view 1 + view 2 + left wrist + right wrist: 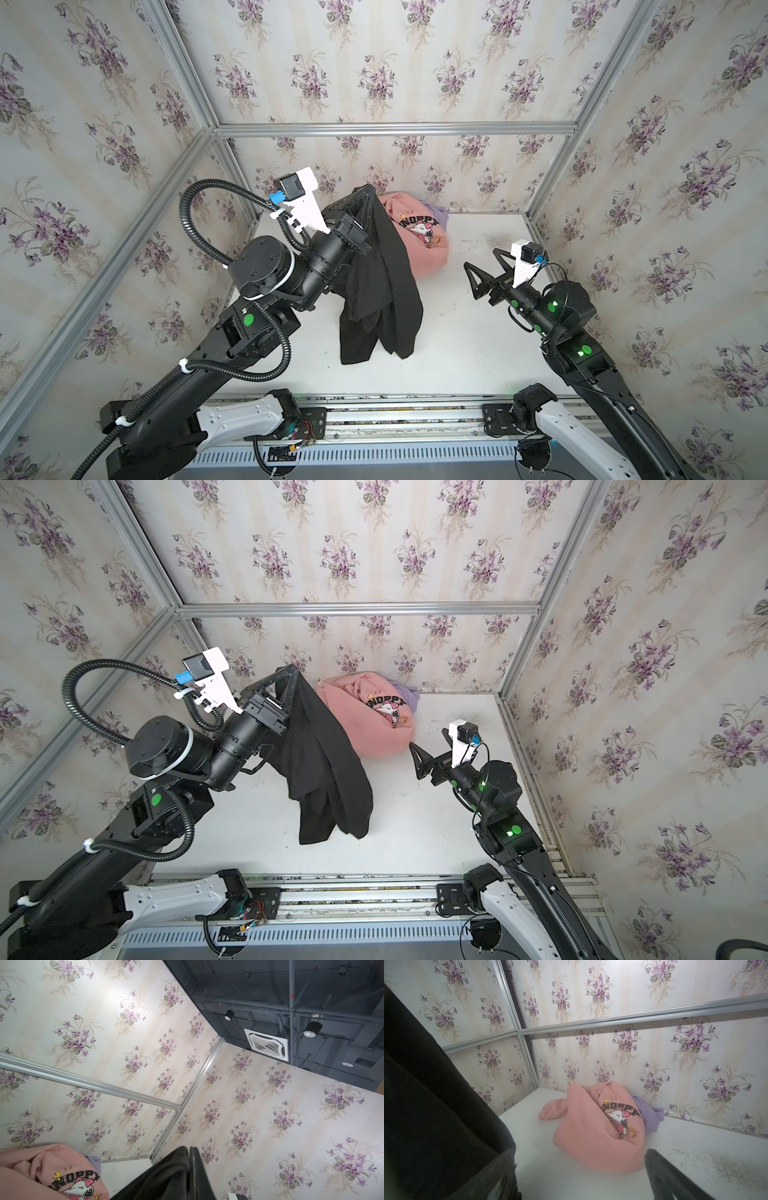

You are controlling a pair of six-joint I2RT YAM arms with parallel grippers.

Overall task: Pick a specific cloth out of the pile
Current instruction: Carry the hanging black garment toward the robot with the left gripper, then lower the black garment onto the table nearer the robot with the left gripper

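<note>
Hanging from the raised left gripper (pixel 367 193), whose jaws are clamped together on its top edge, the cloth (pixel 382 282) drapes down left of centre, apart from the pile (pixel 419 257) at the far wall. Three garments: one black, one pink sweatshirt (pixel 591 1138), one lavender cloth (pixel 648 1118). In both top views, black folds screen the sweatshirt's left side. Lavender piece mostly hidden behind pink. Well above the table on the right, right gripper (pixel 482 261), jaws apart, empty. Black hem touching the white table (pixel 457 357)? Cannot tell.
</note>
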